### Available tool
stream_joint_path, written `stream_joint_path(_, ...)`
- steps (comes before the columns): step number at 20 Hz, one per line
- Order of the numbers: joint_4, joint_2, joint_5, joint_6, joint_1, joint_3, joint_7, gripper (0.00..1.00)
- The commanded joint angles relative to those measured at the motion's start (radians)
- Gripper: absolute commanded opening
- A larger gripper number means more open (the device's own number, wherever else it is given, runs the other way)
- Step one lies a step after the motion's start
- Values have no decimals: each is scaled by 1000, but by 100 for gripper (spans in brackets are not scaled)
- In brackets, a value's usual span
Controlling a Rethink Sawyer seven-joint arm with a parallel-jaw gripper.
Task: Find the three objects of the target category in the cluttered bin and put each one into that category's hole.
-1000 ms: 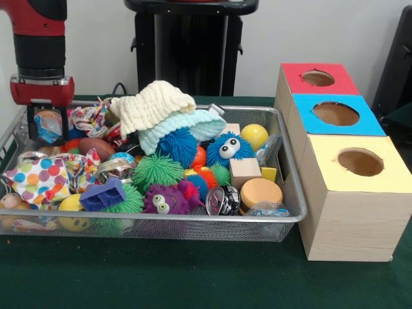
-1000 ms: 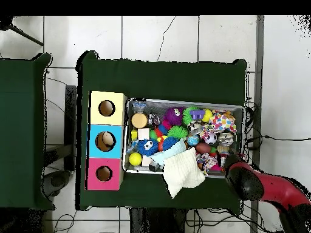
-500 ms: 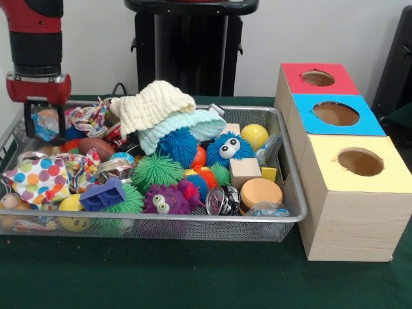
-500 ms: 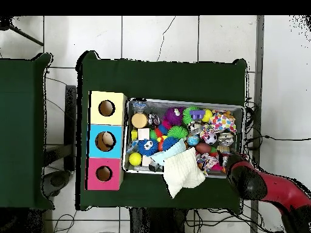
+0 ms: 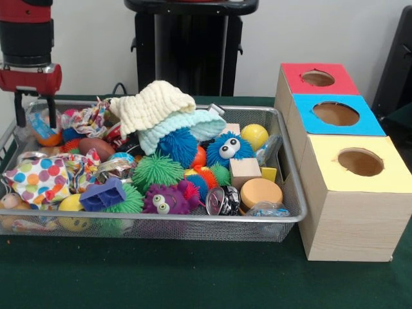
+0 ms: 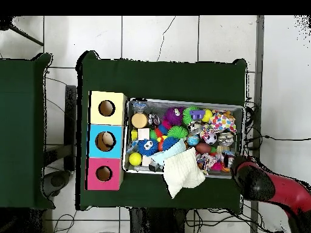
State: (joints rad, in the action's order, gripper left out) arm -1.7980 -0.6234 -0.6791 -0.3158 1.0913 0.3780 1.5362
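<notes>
And here's the gripper (image 5: pixel 33 111) up at the far corner of the bin (image 5: pixel 193 219), on the front view's left, fingers (image 5: pixel 17 108) open by a small clear packet (image 5: pixel 38 123) with blue and orange in it, lying in the pile. Looks like nothing in hand, by my read, with the whole carry to the boxes ahead, since they stand at the bin's other end.

How much is done? Hard to call. The red box (image 5: pixel 318 78), the blue box (image 5: pixel 337 114) and the yellow box (image 5: pixel 360 163) sit in a row touching the bin's side, each with one round hole on top, and the holes show only shadow from the front. Overhead, something pale may show in the blue box's hole, but I can't make it out.

The bin is packed: a cream knit cloth (image 5: pixel 151 105) over a pale blue one (image 5: pixel 183 124) at the back, spiky balls, a blue fuzzy toy with eyes (image 5: pixel 226 149), a yellow ball (image 5: pixel 255 136), a wooden cube (image 5: pixel 244 171), a tan disc (image 5: pixel 260 192), a polka-dot cloth (image 5: pixel 40 178), a purple block (image 5: pixel 103 194).
</notes>
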Motion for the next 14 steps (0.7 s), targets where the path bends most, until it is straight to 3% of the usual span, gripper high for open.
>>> stream_joint_path(1,21,-21,-14,-168,9,40,-122,100)
stream_joint_path(14,35,-6,-28,-185,19,76,-153,100)
